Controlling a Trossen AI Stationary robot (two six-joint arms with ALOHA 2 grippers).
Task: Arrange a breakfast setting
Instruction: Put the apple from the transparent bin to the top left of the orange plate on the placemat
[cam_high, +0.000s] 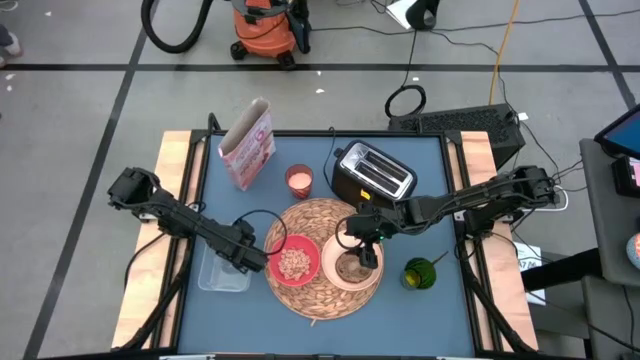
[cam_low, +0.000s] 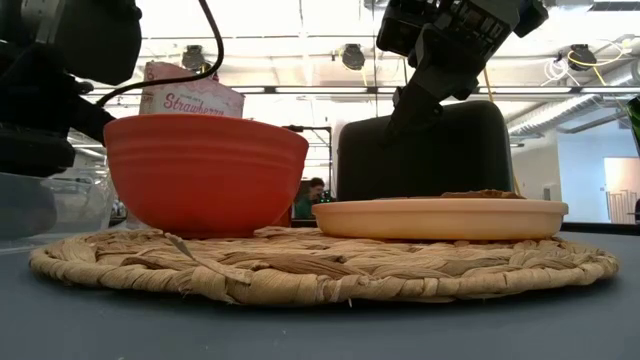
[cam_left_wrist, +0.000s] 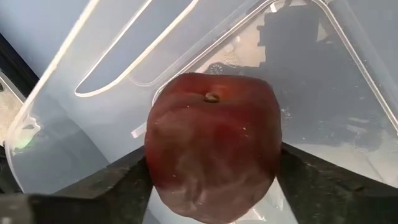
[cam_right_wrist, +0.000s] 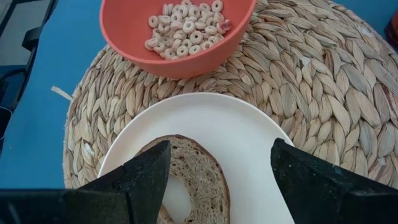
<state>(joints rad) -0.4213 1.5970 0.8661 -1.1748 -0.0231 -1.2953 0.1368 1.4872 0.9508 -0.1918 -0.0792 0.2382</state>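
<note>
My left gripper (cam_left_wrist: 211, 186) has its fingers on both sides of the dark red fruit (cam_left_wrist: 212, 146), pressed against it, inside the clear plastic tub (cam_left_wrist: 112, 106). The fruit is roundish with no real long axis; its stem dimple faces my wrist camera. From above, that gripper (cam_high: 243, 256) sits over the tub (cam_high: 215, 275), just off the left edge of the straw mat (cam_high: 322, 215), and it hides the fruit completely there.

My right gripper (cam_right_wrist: 217, 171) hangs above the cream plate (cam_right_wrist: 249, 143) with its fingers spread and nothing between them. Below lies the toast (cam_right_wrist: 193, 165), flat, with a pale hole in its middle; my fingers cut off its near part. The red bowl (cam_right_wrist: 180, 53) of cereal rings (cam_right_wrist: 189, 28) stands beside the plate on the mat (cam_right_wrist: 323, 81), the two nearly touching.

In the high view the toaster (cam_high: 373, 175), a pink cup (cam_high: 299, 180) and a cereal box (cam_high: 248, 145) stand behind the mat, and a green round thing (cam_high: 421, 273) lies to its right; what it is, I cannot tell. At table level the bowl (cam_low: 205, 170) and plate (cam_low: 440, 217) sit on the mat (cam_low: 320, 265), and the toast (cam_low: 480, 195) is only a thin brown edge above the rim.
</note>
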